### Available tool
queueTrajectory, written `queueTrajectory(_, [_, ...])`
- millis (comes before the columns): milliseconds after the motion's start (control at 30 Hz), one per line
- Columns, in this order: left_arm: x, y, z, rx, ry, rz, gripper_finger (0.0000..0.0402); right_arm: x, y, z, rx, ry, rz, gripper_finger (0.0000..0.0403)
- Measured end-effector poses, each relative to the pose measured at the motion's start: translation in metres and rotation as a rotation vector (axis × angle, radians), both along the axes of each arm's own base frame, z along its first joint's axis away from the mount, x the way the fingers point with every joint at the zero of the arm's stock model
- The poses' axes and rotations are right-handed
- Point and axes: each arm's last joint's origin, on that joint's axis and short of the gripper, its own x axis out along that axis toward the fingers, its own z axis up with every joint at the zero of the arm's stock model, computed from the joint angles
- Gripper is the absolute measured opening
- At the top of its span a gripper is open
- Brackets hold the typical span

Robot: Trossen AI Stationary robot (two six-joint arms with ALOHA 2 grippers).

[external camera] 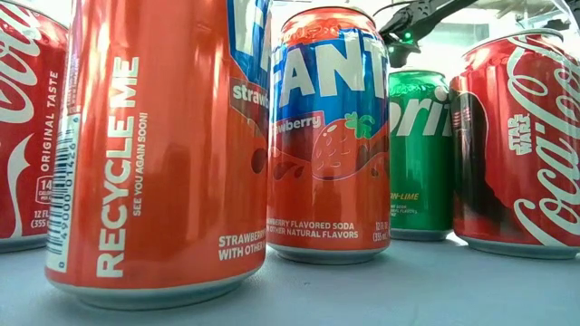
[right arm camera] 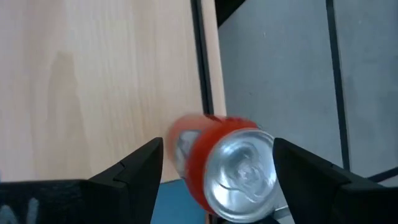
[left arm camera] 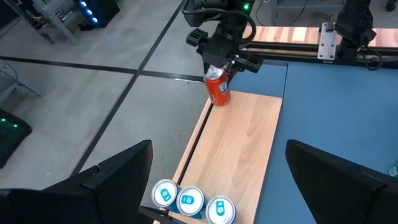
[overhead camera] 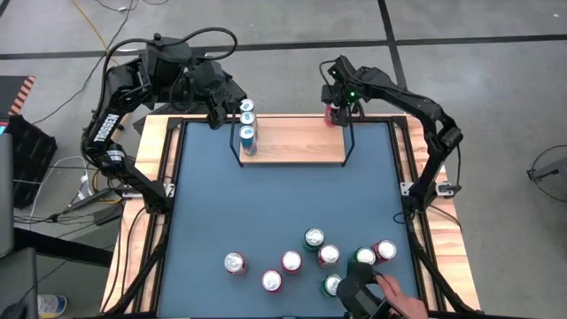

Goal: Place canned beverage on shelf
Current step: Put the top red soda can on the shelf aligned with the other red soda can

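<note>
1. The blue table top with its wooden rim fills the middle of the high view.
2. The left arm reaches in from the upper left of the high view. The right arm bends in from the upper right.
3. The shelf, a light-wood board with black wire frames at its ends, lies along the upper edge of the table top.
4. The left gripper hovers well above the shelf's left end, its fingers spread wide with nothing between them.
5. The right gripper is at the shelf's upper right corner. Its fingers stand on either side of a red can; whether they press on it I cannot tell. In the left wrist view that can stands upright on the far corner of the board, under the gripper.
6. Three blue-topped cans stand in a row touching one another at the shelf's left end.
7. A loose group of cans, red and green, stands in the lower middle to lower right of the high view, well apart from the shelf.
8. A person's hand shows at the lower right edge, next to a dark object by those cans.
9. In the low view, Fanta, Sprite and Coca-Cola cans fill the frame.
</note>
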Motion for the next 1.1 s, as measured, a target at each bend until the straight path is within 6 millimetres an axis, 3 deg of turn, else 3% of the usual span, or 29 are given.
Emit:
queueTrajectory(367, [0.0, 0.0, 0.0, 0.0, -0.001, 0.0, 0.0353, 0.011, 0.008, 0.003, -0.025, -0.034, 0.008, 0.0286])
queueTrajectory(533, [0.0, 0.0, 0.0, -0.003, -0.003, 0.002, 0.0353, 0.01, 0.008, 0.015, -0.029, -0.039, 0.007, 0.0286])
queueTrajectory(800, [-0.001, -0.001, -0.003, -0.033, 0.018, 0.012, 0.0353, -0.009, -0.005, 0.046, -0.007, -0.118, -0.058, 0.0286])
queueTrajectory(967, [-0.002, -0.001, -0.003, -0.06, 0.005, 0.027, 0.0353, -0.025, -0.017, 0.046, -0.016, -0.083, -0.128, 0.0286])
queueTrajectory(1100, [0.0, 0.0, -0.005, -0.076, 0.006, 0.025, 0.0353, -0.032, -0.014, 0.043, 0.093, -0.091, -0.122, 0.0286])
